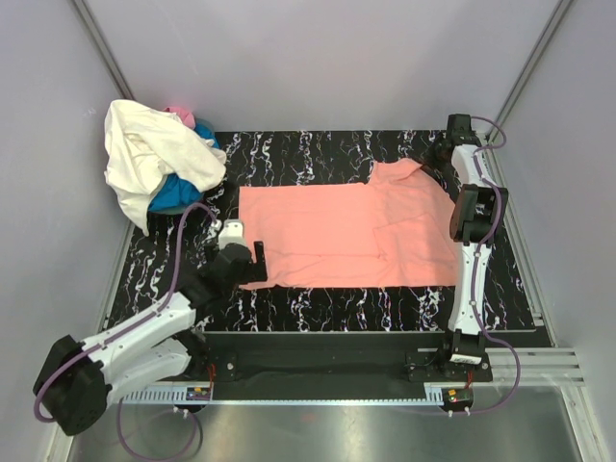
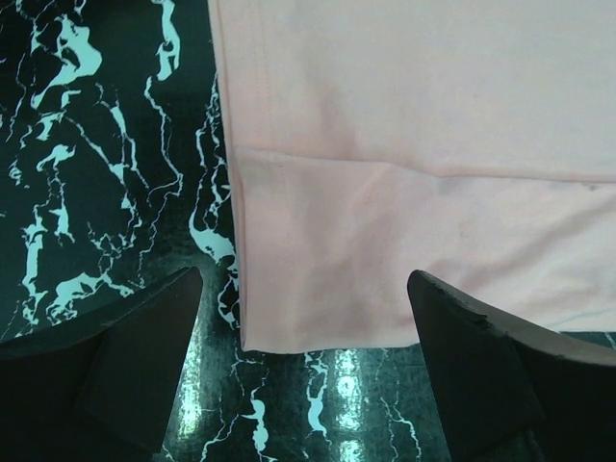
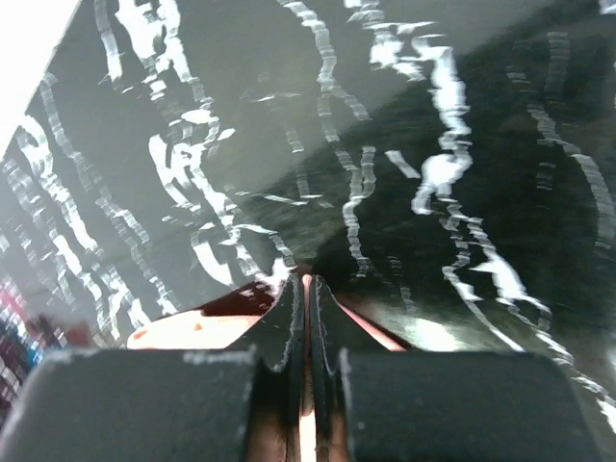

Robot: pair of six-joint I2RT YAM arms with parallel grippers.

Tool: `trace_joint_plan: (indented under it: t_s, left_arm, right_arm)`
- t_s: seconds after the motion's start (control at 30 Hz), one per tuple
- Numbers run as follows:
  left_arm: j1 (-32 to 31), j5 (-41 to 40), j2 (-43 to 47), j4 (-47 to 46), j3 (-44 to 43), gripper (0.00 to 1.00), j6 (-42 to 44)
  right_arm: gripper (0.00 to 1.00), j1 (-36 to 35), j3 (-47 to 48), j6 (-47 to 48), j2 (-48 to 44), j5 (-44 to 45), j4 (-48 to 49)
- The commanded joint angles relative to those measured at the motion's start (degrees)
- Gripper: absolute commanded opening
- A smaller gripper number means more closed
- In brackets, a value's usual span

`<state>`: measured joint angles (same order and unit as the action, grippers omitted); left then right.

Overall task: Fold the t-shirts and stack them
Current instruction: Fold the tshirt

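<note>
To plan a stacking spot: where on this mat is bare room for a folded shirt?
Free: the far mat strip between the shirt pile and right arm; the near strip between the salmon-pink t-shirt and the arm bases. Crowded: far-left corner; near-left, the left arm with open jaws.

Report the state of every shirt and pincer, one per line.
salmon-pink t-shirt: spread flat
cream-white t-shirt: crumpled atop the heap
blue t-shirt: bunched under it
hot pink cloth: bunched, mostly hidden
left pincer: open over the salmon-pink t-shirt's corner
right pincer: shut on the salmon-pink t-shirt
</note>
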<state>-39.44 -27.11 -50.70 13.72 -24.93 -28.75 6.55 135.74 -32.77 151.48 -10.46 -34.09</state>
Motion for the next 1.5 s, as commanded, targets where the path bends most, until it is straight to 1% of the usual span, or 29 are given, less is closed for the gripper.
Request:
trace_joint_plan:
  t_s: [0.0, 0.07, 0.1, 0.13, 0.17, 0.2, 0.23, 0.3, 0.33, 0.37, 0.43, 0.47, 0.5, 0.57, 0.6, 0.63, 0.67, 0.7, 0.77, 0.8, 0.87, 0.97, 1.07, 1.3, 1.47]
  left_arm:
    - [-0.2, -5.5, -4.3, -0.9, -5.8, 0.98, -1.2]
    - [0.5, -7.2, -6.6, -0.3, -8.7, 0.99, -1.6]
    - [1.4, -7.1, -8.6, -0.4, -11.5, 0.99, -1.4]
    - [4.4, -5.9, -10.0, -0.9, -12.8, 0.99, -1.2]
    - [6.5, -4.2, -11.3, -1.6, -14.0, 0.99, -0.9]
    - [8.5, -0.5, -12.7, -2.5, -16.4, 0.99, 0.1]
    - [12.2, 0.7, -16.2, -3.8, -17.8, 0.99, 0.4]
    - [14.9, 1.9, -20.1, -5.4, -22.1, 0.99, 1.6]
    - [17.3, 2.1, -24.1, -5.8, -23.5, 0.99, 1.8]
    - [18.4, 2.8, -26.5, -6.3, -26.2, 0.99, 1.9]
    - [21.0, 5.9, -30.6, -9.7, -28.4, 0.98, 2.8]
    - [22.0, 8.1, -35.2, -10.8, -29.6, 0.97, 3.2]
    - [22.9, 11.0, -37.3, -11.6, -32.6, 0.97, 3.2]
    - [25.4, 13.5, -44.1, -11.3, -36.2, 0.96, 3.3]
    - [26.1, 15.5, -46.4, -10.5, -39.9, 0.95, 2.8]
    - [27.4, 16.9, -48.4, -10.2, -41.8, 0.94, 2.8]
    - [27.8, 18.3, -50.1, -10.2, -43.4, 0.93, 2.9]
    - [28.2, 20.4, -54.0, -9.8, -46.9, 0.91, 3.4]
    - [28.5, 20.7, -57.6, -8.6, -52.2, 0.91, 4.1]
    - [28.5, 19.8, -60.4, -7.2, -53.9, 0.91, 4.6]
    - [28.9, 19.7, -63.3, -5.7, -56.9, 0.91, 4.9]
    - [29.8, 21.0, -67.9, -2.8, -63.3, 0.92, 4.7]
    - [29.9, 19.6, -71.1, 0.0, -66.5, 0.91, 4.8]
    - [29.9, 14.3, -73.4, 5.7, -69.0, 0.90, 2.8]
    - [29.6, 13.4, -76.0, 9.0, -73.0, 0.88, 2.0]
  right_arm:
    - [0.00, -0.3, -0.9, 2.5, -2.8, -6.1, 4.7]
    - [0.00, -0.6, -4.7, 3.0, -6.9, -8.8, 7.1]
    - [0.00, -0.7, -5.8, 3.0, -8.3, -9.4, 8.9]
    - [0.00, -0.9, -6.8, 3.0, -10.7, -10.2, 9.5]
    - [0.00, -1.1, -7.9, 3.0, -11.7, -10.5, 9.7]
    - [0.00, -1.3, -8.5, 3.0, -12.7, -11.2, 9.8]
    - [0.00, -1.7, -9.1, 3.0, -14.4, -12.5, 10.5]
    - [0.00, -2.1, -11.3, 3.2, -16.0, -12.8, 11.4]
    - [0.00, -2.8, -12.3, 3.4, -17.9, -13.0, 11.8]
    - [0.00, -2.9, -14.5, 3.4, -18.8, -13.0, 12.2]
    - [0.00, -3.4, -17.1, 3.2, -21.6, -13.4, 13.9]
    - [0.00, -3.6, -19.8, 3.0, -22.5, -13.7, 14.6]
    - [0.00, -3.8, -21.0, 3.0, -23.3, -14.0, 15.3]
    - [0.00, -4.0, -24.6, 2.5, -25.7, -15.0, 17.0]
    - [0.00, -4.0, -25.6, 2.3, -26.3, -15.4, 17.8]
    - [0.00, -4.0, -26.6, 2.3, -27.5, -16.0, 18.3]
    - [0.00, -4.1, -28.2, 2.4, -28.1, -16.3, 19.0]
    - [0.00, -4.1, -28.9, 2.3, -29.0, -16.5, 19.6]
    - [0.00, -4.1, -29.6, 2.5, -29.3, -17.1, 19.8]
    - [0.00, -4.1, -29.7, 2.8, -29.5, -17.4, 19.5]
    - [0.00, -4.1, -29.7, 3.1, -29.7, -18.1, 19.2]
    - [0.00, -4.1, -30.7, 3.2, -30.2, -18.9, 19.8]
    - [0.00, -4.1, -31.3, 3.7, -30.4, -19.6, 20.5]
    - [0.00, -4.0, -30.9, 4.5, -29.5, -20.1, 20.1]
    - [0.00, -4.0, -30.8, 4.6, -29.2, -20.3, 20.1]
